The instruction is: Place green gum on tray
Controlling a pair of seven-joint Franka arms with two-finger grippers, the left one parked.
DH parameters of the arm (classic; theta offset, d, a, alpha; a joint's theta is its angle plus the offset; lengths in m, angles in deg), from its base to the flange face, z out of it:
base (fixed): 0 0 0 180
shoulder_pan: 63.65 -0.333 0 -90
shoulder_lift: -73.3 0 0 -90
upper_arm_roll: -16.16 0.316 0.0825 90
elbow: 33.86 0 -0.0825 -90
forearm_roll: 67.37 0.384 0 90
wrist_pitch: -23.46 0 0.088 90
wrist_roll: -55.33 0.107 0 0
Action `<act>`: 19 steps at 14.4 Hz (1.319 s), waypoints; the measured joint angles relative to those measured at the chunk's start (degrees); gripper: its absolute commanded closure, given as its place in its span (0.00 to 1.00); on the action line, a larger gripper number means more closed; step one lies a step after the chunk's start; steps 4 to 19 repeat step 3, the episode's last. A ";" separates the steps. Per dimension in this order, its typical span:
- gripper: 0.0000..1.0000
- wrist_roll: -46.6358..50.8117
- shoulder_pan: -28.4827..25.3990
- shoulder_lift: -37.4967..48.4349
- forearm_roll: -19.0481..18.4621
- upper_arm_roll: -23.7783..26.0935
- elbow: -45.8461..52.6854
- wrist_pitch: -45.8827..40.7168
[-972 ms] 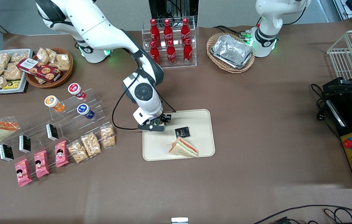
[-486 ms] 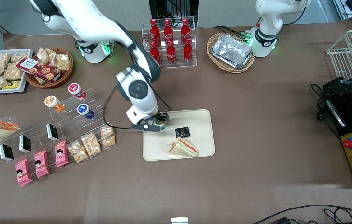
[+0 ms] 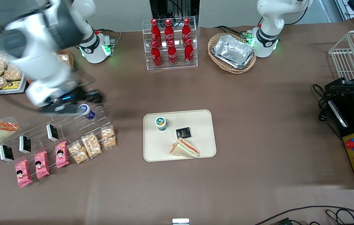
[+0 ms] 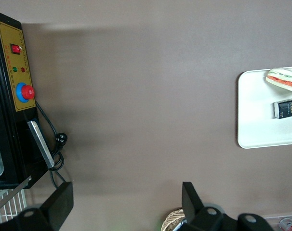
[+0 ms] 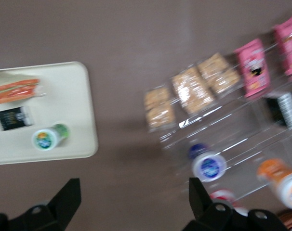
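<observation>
The green gum (image 3: 161,123) stands upright on the tray (image 3: 201,117), near the tray's corner toward the working arm's end and farther from the front camera; nothing touches it. In the right wrist view the same canister (image 5: 49,137) shows its green-rimmed white lid, just inside the rim of the tray (image 5: 83,96). Beside the gum on the tray lies a small black packet (image 3: 183,132), and nearer the front camera than both sits a wrapped sandwich (image 3: 184,148) (its cut edge showing red and green filling).

The gripper (image 3: 94,96) is well apart from the tray, hanging above the clear tiered display stand (image 3: 70,125) at the working arm's end of the counter (image 3: 258,125). Its fingers (image 5: 69,197) are spread wide and hold nothing, as the right wrist view shows with brown counter between them. Just beside the gripper on the stand lies the blue-lidded canister (image 3: 86,111); an orange-lidded canister (image 5: 283,180) shows in the wrist view.

On the stand's lower steps stand small black boxes (image 3: 52,132), and in front of it lie pink snack packs (image 3: 41,164) and clear bags of biscuits (image 3: 92,144). Farther from the front camera, red bottles (image 3: 170,42) fill a clear rack, and a wicker basket (image 3: 217,40) holds silver foil trays (image 3: 233,51).
</observation>
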 measured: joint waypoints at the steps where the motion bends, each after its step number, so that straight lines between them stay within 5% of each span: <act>1: 0.00 -7.36 5.39 -0.07 -0.04 -0.41 -0.07 0.00; 3: 0.00 -20.22 15.34 0.16 0.01 -0.93 0.17 -0.05; 19: 0.00 -20.22 15.34 0.16 0.01 -0.93 0.17 -0.05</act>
